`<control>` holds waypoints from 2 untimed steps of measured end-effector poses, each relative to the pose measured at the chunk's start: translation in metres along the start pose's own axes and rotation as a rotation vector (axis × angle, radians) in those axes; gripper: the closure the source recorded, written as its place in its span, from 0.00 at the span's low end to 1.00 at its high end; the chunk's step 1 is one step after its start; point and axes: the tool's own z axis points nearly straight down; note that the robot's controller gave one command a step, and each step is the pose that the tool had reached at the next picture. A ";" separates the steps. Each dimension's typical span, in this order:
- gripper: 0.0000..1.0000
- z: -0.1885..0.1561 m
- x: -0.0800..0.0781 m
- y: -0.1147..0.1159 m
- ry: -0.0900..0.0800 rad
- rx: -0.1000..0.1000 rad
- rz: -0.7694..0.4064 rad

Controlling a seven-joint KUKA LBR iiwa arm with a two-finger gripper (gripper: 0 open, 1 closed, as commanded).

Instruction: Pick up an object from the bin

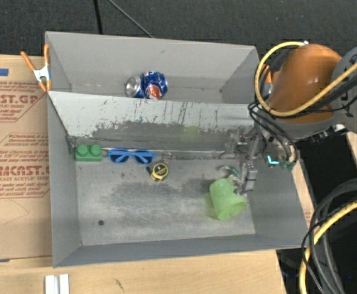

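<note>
Pincer (245, 180) at upper rim of pale green cup (226, 201), right side of bin (135, 219). Released or clenched: impossible to tell. Risk of cup sliding away under off-centre contact

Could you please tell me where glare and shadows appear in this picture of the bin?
Camera view: the light is even and soft; the crushed can glints at its silver end; the robot's orange cover carries a broad sheen; the green cup throws barely any shadow on the bin floor.
</note>
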 end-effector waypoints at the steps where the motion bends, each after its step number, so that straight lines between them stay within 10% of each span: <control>1: 0.00 0.106 -0.029 -0.011 -0.029 0.002 -0.167; 2: 0.00 0.115 0.041 -0.025 -0.027 -0.004 -0.282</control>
